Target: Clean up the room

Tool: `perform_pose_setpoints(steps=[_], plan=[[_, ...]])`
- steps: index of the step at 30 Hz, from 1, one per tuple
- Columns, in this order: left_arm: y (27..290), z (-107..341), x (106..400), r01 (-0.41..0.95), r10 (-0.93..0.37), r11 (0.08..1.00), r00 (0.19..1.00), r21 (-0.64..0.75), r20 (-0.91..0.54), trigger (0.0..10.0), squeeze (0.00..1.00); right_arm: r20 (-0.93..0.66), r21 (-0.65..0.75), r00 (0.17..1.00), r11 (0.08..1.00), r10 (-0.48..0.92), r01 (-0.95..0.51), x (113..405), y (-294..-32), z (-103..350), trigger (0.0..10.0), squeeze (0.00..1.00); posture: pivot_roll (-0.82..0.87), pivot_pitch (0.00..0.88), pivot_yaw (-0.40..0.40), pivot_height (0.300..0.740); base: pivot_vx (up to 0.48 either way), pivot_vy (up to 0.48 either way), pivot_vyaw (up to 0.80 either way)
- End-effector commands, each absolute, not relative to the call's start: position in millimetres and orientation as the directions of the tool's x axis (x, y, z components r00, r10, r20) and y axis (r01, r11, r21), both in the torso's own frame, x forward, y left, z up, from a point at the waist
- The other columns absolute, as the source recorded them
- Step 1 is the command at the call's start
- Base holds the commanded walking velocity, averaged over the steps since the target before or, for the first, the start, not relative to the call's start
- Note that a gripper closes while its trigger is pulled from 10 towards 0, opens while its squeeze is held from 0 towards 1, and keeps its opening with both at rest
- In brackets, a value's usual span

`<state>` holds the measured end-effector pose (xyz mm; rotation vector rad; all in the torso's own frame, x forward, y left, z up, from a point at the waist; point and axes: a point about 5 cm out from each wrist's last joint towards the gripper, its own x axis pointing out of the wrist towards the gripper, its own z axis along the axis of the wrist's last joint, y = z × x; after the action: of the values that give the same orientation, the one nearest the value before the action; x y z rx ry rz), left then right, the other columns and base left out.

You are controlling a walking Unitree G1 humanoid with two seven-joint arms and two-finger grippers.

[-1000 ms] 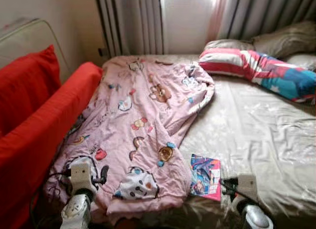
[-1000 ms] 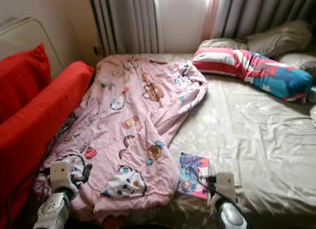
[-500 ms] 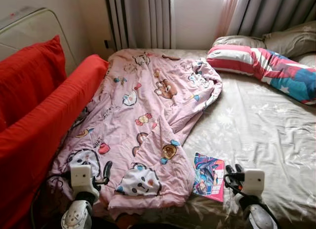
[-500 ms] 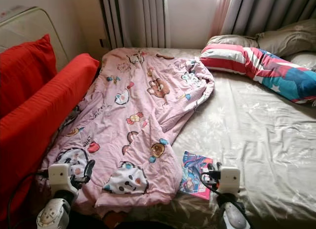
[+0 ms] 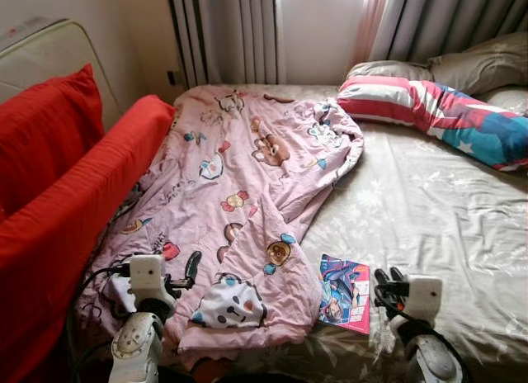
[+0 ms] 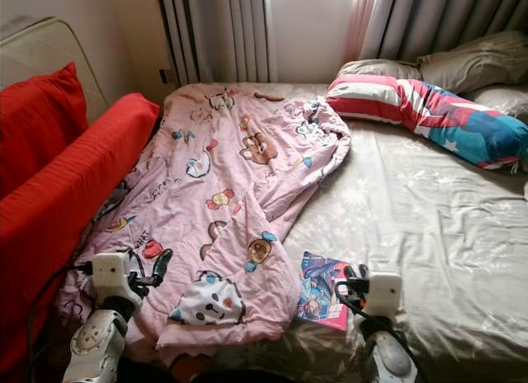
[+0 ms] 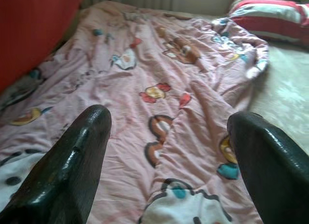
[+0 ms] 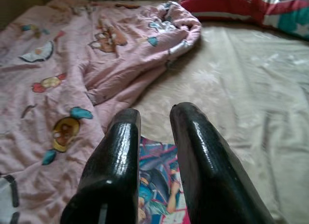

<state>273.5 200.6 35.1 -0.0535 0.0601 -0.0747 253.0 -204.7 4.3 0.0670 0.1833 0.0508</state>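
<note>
A crumpled pink cartoon-print blanket (image 5: 239, 185) lies across the left half of the bed. A colourful book (image 5: 345, 292) rests flat on the beige sheet (image 5: 429, 210), beside the blanket's near corner. My left gripper (image 5: 186, 274) hovers low over the near end of the blanket, its fingers (image 7: 72, 161) spread wide and open with nothing between them. Just right of the book, my right gripper (image 5: 386, 277) points along the bed. Its fingers (image 8: 120, 156) are shut, almost together, above the bare sheet.
A red sofa (image 5: 74, 210) with a red cushion presses against the bed's left side. A striped red, white and blue pillow (image 5: 437, 119) and grey pillows (image 5: 478, 65) lie at the head. Grey curtains (image 5: 231, 28) hang behind. The right half of the sheet is bare.
The camera has shifted a little. My left gripper has come forward and up over the blanket's near end. The right gripper stays beside the book.
</note>
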Motion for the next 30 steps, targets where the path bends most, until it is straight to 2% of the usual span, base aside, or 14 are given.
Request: perform_pose_setpoints(steps=[1, 6, 25, 30], plan=[[205.6, 38.7, 274.2, 0.055, -0.057, 0.997, 0.997, -0.050, -0.047, 10.0, 0.00, -0.127, 0.056, 0.990, 0.997, 0.060, -0.053, 263.6, -206.4, 17.6, 10.0, 0.00, -0.03, 0.000, 0.019, 0.740, 0.000, 0.000, 0.00], [207.8, 39.3, 272.1, 0.016, -0.018, 0.999, 0.999, -0.042, -0.041, 10.0, 0.00, -0.120, 0.083, 0.993, 0.997, 0.005, 0.005, 266.0, -210.1, 18.9, 10.0, 0.00, -0.03, 0.000, 0.019, 0.740, 0.000, 0.000, 0.00], [212.9, 44.2, 275.5, -0.024, 0.023, 0.999, 0.998, -0.021, -0.050, 10.0, 0.00, -0.183, 0.056, 0.981, 0.996, -0.062, 0.073, 261.8, -216.4, 11.0, 10.0, 0.00, -0.04, 0.000, 0.032, 0.740, 0.000, 0.000, 0.00], [212.2, 44.0, 275.8, -0.023, 0.022, 1.000, 0.998, -0.021, -0.051, 10.0, 0.00, -0.187, 0.057, 0.980, 0.996, -0.062, 0.074, 261.8, -215.4, 10.4, 10.0, 0.00, -0.04, 0.000, 0.031, 0.710, 0.000, 0.000, 0.00]])
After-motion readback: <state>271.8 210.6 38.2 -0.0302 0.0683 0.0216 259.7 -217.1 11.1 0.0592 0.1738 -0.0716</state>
